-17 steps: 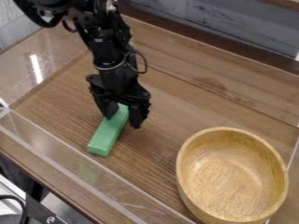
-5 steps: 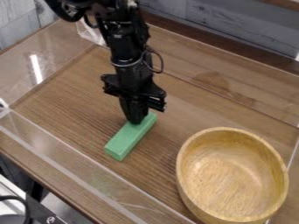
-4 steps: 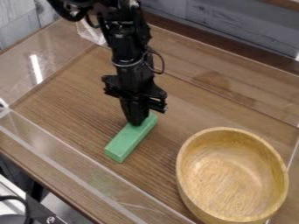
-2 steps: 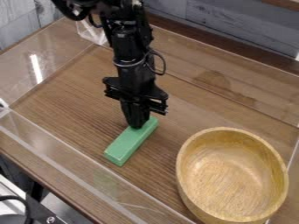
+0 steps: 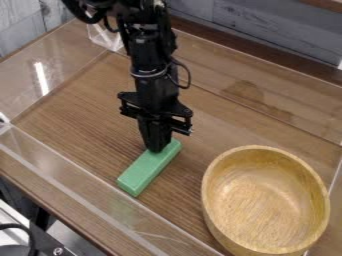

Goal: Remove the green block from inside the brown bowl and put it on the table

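The green block (image 5: pixel 147 168) lies flat on the wood-grain table (image 5: pixel 254 115), left of the brown bowl (image 5: pixel 265 200). The bowl stands at the front right with nothing inside it. My black gripper (image 5: pixel 158 147) points straight down with its fingers pressed together, and their tips rest on the far end of the green block. Nothing is held between the fingers. The block's far end is partly hidden behind the fingertips.
Low clear acrylic walls (image 5: pixel 80 185) border the table at the front and left. A dark cable (image 5: pixel 14 238) hangs below the front left corner. Bare tabletop lies behind the arm and to its right.
The green block has slid and turned a little toward the front left under the shut fingertips. The arm itself has stayed nearly in place, straightening slightly.
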{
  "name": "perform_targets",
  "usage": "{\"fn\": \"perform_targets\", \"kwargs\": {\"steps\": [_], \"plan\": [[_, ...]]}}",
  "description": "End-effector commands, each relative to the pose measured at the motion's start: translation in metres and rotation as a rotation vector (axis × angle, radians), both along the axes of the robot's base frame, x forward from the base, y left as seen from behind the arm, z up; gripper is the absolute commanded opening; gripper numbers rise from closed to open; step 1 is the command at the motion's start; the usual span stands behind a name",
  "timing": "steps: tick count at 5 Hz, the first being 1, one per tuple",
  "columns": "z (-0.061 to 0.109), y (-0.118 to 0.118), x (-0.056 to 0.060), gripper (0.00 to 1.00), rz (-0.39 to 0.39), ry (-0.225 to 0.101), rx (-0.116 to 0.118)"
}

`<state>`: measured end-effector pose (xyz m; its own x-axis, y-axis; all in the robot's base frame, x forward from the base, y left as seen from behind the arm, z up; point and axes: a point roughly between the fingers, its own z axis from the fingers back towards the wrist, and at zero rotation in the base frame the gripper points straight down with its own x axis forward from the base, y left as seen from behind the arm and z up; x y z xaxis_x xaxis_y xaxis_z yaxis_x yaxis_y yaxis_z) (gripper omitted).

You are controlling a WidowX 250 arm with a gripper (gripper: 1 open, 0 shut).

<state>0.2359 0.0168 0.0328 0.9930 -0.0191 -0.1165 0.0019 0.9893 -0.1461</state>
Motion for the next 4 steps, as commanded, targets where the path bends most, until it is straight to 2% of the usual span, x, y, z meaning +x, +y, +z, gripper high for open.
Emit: {"fn": "perform_targets", "kwargs": {"steps": [1,4], "plan": [[0.007,0.001,0.002,0.00,-0.019,0.002,0.006],[0.019,0.006,0.006,0.00,-0.033,0.027,0.006]]}}
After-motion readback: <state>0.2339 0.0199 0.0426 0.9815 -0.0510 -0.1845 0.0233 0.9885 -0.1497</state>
